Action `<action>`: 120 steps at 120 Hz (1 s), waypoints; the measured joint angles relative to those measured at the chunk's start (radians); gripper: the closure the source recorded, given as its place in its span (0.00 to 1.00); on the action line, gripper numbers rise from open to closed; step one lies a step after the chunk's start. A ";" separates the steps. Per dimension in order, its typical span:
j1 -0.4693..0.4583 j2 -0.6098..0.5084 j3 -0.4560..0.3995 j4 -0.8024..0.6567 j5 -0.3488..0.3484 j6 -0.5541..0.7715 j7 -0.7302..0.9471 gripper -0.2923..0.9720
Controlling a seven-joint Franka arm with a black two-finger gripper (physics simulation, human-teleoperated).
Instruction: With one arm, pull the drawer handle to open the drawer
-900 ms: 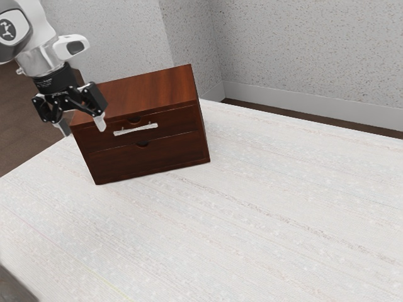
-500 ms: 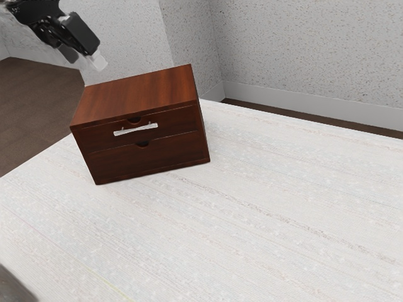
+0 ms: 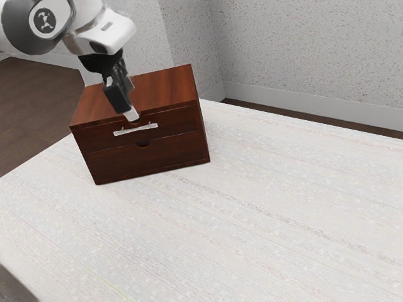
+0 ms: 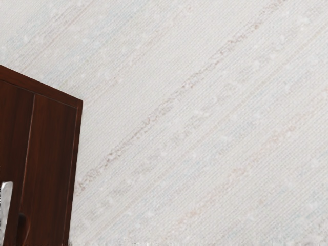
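Arm [image 3: 88, 30] slants down, tool [image 3: 130, 114] poised just above drawer handle [image 3: 135, 129], its opening impossible to tell.

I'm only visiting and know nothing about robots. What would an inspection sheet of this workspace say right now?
Surface: pale wood-grain table, carrying the cabinet.
Job's things: dark wooden cabinet with two drawers; the upper drawer has a pale handle and looks shut.
Clutter: nothing seen.
Grippers: black gripper points down just above the handle, at the cabinet's front top edge; contact with the handle cannot be told.
Cables: nothing seen.
Surroundings: speckled grey walls, dark floor.
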 joint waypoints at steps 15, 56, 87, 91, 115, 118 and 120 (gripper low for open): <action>0.052 -0.008 0.002 -0.085 0.016 0.129 0.122 0.23; 0.087 0.047 0.051 -0.163 -0.050 0.331 0.279 0.23; 0.021 0.068 0.051 -0.149 0.001 0.326 0.236 0.24; 0.013 0.068 0.051 -0.146 0.015 0.316 0.221 0.24; 0.016 0.102 0.095 -0.126 0.046 0.282 0.144 0.23; 0.020 0.105 0.105 -0.123 0.046 0.280 0.139 0.24; 0.025 0.109 0.110 -0.119 0.043 0.279 0.138 0.24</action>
